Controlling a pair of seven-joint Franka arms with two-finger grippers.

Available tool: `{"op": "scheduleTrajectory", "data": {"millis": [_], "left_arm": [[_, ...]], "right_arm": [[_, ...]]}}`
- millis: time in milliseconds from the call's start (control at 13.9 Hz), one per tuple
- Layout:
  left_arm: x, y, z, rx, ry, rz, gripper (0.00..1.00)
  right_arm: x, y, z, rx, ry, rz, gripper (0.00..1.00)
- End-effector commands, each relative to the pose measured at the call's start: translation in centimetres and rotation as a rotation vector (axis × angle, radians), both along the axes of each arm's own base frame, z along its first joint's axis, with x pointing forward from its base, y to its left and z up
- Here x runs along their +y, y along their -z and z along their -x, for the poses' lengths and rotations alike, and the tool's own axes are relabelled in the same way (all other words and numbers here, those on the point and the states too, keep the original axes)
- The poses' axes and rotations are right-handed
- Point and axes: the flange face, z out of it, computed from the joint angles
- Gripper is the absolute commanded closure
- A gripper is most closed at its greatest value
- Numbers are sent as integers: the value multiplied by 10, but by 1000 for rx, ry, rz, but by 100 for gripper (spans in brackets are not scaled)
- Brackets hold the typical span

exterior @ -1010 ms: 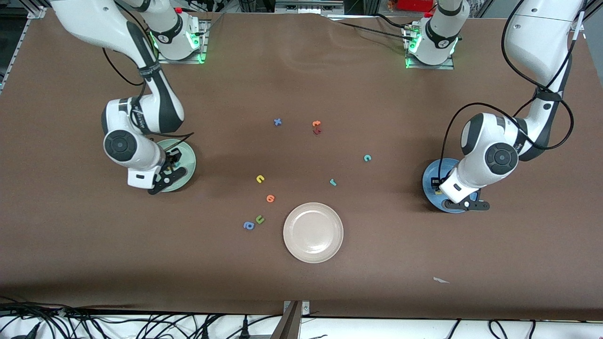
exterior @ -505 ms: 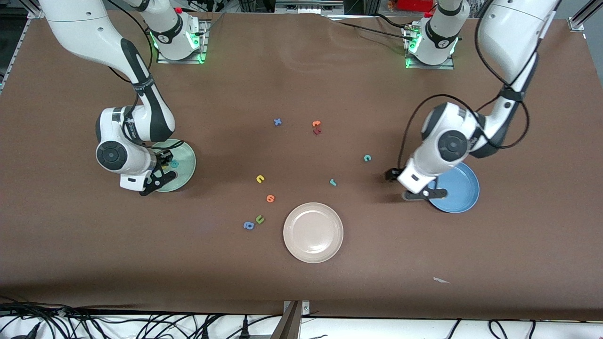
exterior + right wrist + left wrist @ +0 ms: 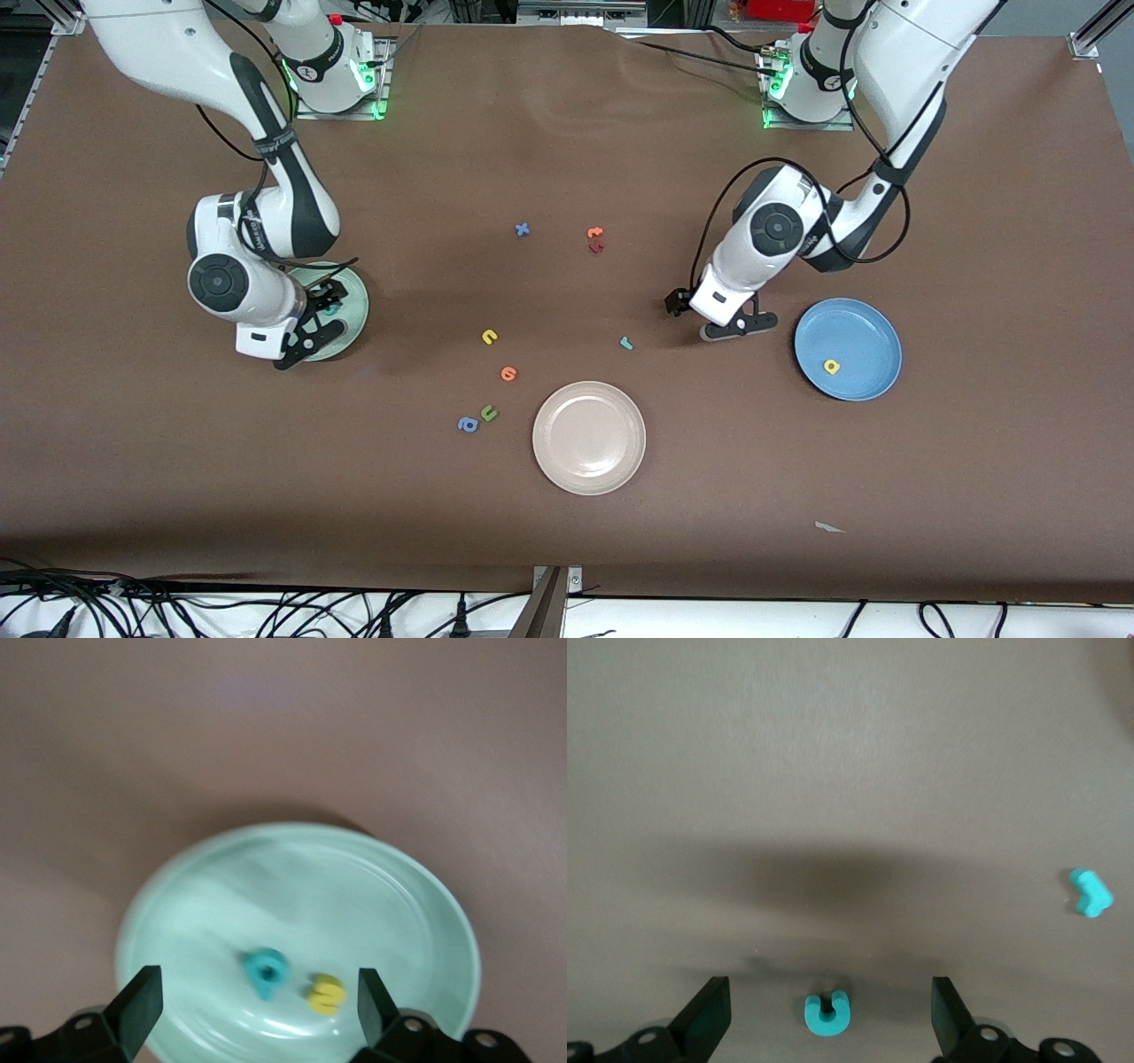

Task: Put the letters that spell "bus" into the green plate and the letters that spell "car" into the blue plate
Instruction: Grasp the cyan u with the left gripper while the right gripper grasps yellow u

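Observation:
My left gripper [image 3: 707, 315] hangs open over the table beside the blue plate [image 3: 864, 332]. The teal c [image 3: 827, 1012] lies on the table between its fingers, untouched, and the teal r [image 3: 1091, 892] lies a short way off [image 3: 626, 343]. A yellow a [image 3: 831, 366] rests in the blue plate. My right gripper [image 3: 317, 317] is open over the green plate [image 3: 353, 301], where the teal b [image 3: 266, 970] and a yellow s [image 3: 327, 994] lie side by side. The yellow u [image 3: 489, 337] sits on the table mid-way between the plates.
A cream-white plate [image 3: 589, 403] stands nearer the front camera, in the middle. An orange letter [image 3: 508, 373], a green u [image 3: 488, 412] and a blue a [image 3: 467, 424] lie near it. A blue x [image 3: 523, 229] and an orange and dark red pair [image 3: 595, 239] lie farther back.
The left gripper opened, left the yellow a in the blue plate and swung over to the teal c. The right gripper opened over the green plate, where the teal b now lies.

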Motion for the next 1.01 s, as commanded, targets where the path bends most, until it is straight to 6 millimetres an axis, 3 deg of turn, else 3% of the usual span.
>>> {"op": "scheduleTrajectory", "data": {"millis": [0,144,433,577,721,938], "left_arm": [[-12,11,14,-43,-23,-59,2],[-17,20,21,-47,-34,-81,10],[-16,23,22,-43,-32,-82,35],[-16,23,22,-43,-31,-82,40],[-16,24,23,-40,-30,-83,47],[-15,25,24,-38,-28,-83,54]], "right_arm": [[72,-35,-6,-46,-4,-51,3],[108,-30,-5,-57,67,-60,5],[203,-16,-12,-60,70,-145,24],[242,-1,-5,-65,55,-143,28],[260,4,-3,-101,36,-167,45],[263,12,-3,-127,12,-160,46]]}}
